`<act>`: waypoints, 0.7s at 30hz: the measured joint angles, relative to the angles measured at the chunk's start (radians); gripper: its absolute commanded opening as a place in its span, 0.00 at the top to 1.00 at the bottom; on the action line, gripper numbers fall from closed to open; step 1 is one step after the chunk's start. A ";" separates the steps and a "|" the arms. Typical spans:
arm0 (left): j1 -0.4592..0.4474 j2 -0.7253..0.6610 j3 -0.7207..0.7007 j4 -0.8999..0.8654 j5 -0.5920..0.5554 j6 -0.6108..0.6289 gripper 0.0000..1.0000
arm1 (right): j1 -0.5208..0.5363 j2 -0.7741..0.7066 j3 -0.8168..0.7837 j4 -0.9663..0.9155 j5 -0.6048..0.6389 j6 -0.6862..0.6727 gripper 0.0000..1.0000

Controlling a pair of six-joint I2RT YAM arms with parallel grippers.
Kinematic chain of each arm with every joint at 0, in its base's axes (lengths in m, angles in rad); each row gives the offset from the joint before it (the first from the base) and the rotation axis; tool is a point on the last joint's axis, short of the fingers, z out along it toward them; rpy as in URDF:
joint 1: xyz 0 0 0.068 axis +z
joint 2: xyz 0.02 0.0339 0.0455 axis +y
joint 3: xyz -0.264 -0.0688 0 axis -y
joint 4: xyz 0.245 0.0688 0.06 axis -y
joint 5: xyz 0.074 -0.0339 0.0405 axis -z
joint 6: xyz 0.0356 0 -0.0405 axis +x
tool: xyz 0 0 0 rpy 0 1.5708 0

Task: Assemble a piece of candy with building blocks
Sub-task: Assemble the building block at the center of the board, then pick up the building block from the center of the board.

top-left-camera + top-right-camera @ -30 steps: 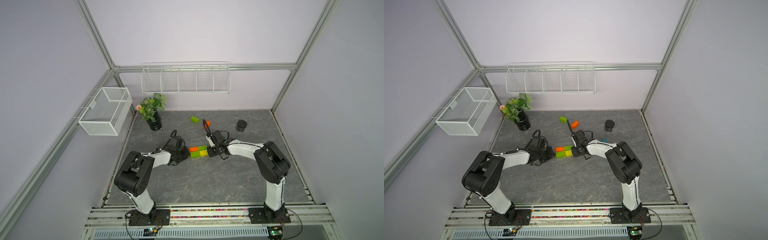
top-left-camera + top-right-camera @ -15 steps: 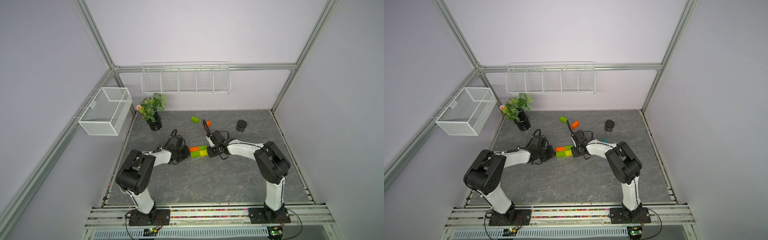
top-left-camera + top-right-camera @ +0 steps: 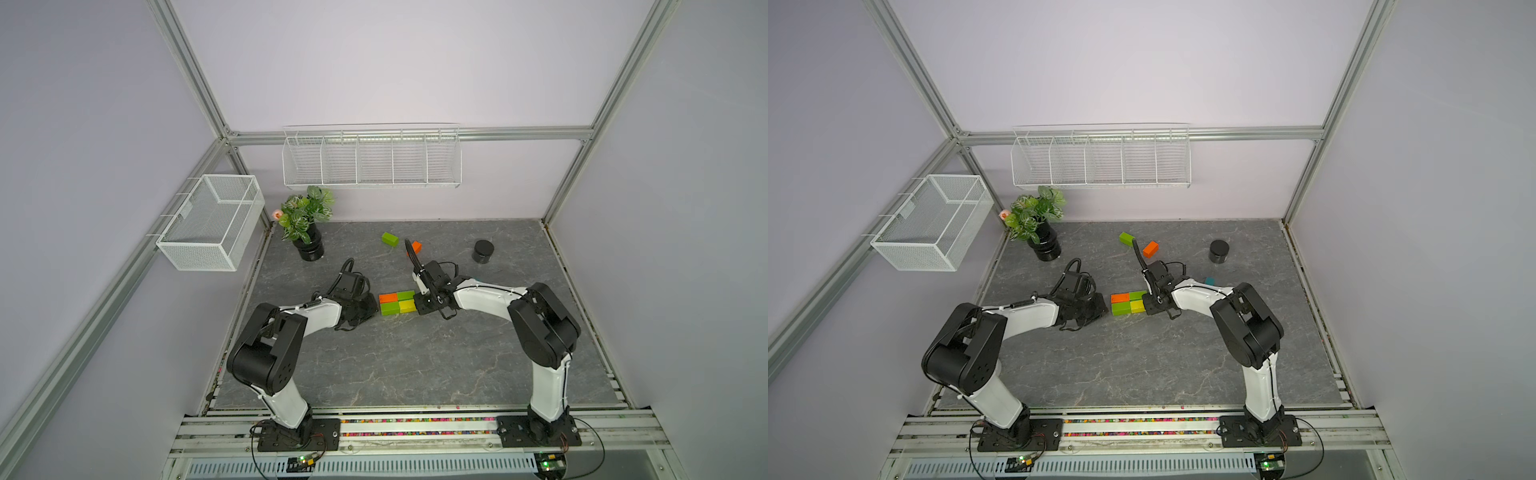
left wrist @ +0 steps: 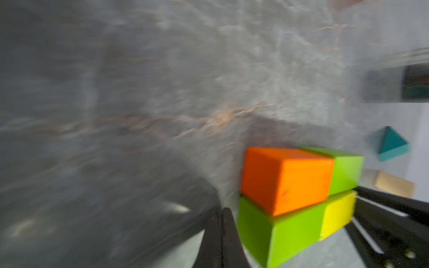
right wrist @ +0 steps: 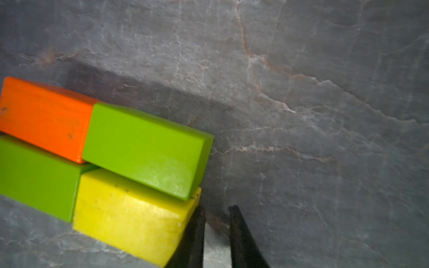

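Black pot (image 3: 311, 251) holds a plant (image 3: 305, 212), apart from four joined bricks (image 3: 397, 302).

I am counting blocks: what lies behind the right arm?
A teal triangle peeks out, partly covered by the right arm. A tan block, seen from the left wrist, is hidden in both top views.

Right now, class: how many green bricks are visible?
3. One green brick and another sit diagonally in the four-brick cluster; a third lies alone farther back. Others may be hidden.
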 measured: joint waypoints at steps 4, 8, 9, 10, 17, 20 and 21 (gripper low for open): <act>0.085 -0.140 -0.005 -0.161 -0.074 0.026 1.00 | -0.029 -0.066 0.000 -0.035 0.028 0.000 0.51; 0.182 -0.308 -0.008 -0.183 -0.111 0.030 1.00 | -0.076 -0.127 0.091 -0.093 0.061 -0.026 0.45; 0.194 -0.333 -0.007 -0.180 -0.115 0.030 1.00 | -0.085 -0.126 0.130 -0.101 0.068 -0.031 0.44; 0.201 -0.347 -0.005 -0.176 -0.117 0.030 1.00 | -0.095 -0.119 0.174 -0.109 0.069 -0.034 0.42; 0.202 -0.259 0.005 -0.156 -0.081 0.032 1.00 | -0.131 0.150 0.713 -0.257 0.059 -0.024 0.43; 0.202 -0.243 -0.015 -0.131 -0.056 0.024 1.00 | -0.131 0.343 1.016 -0.377 0.098 0.008 0.43; 0.202 -0.244 -0.024 -0.123 -0.046 0.023 1.00 | -0.130 0.396 1.099 -0.411 0.109 0.019 0.43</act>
